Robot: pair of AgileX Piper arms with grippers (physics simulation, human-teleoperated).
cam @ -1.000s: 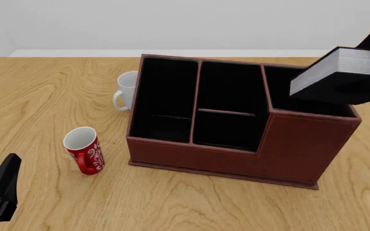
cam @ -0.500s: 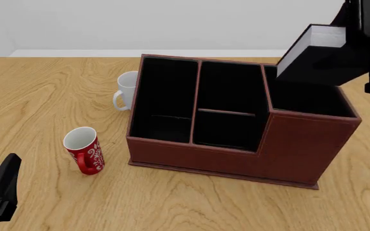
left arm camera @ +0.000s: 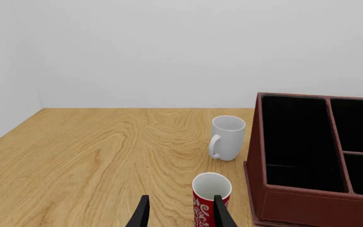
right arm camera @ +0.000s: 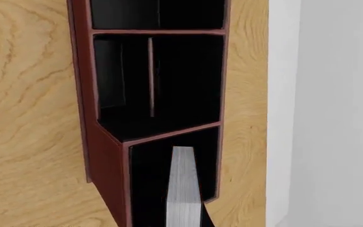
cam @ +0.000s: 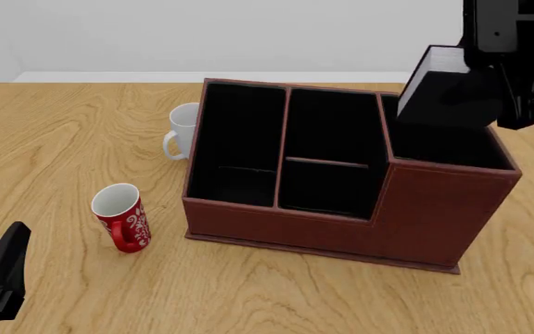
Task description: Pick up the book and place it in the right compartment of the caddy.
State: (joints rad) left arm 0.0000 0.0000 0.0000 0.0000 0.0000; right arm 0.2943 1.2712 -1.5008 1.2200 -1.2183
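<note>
One step remains: your right gripper pinches the book, tilted just above the right compartment of the caddy. Lower it straight in, then release.

The book, a thick black hardcover with a white page edge, hangs tilted in the air at about 2 o'clock in the front view, its lower edge over the right compartment of the caddy. That compartment is the tallest-walled, black-lined section at the 3 o'clock end of the reddish-brown box. From the right wrist camera the book stands edge-on above that compartment.
</note>
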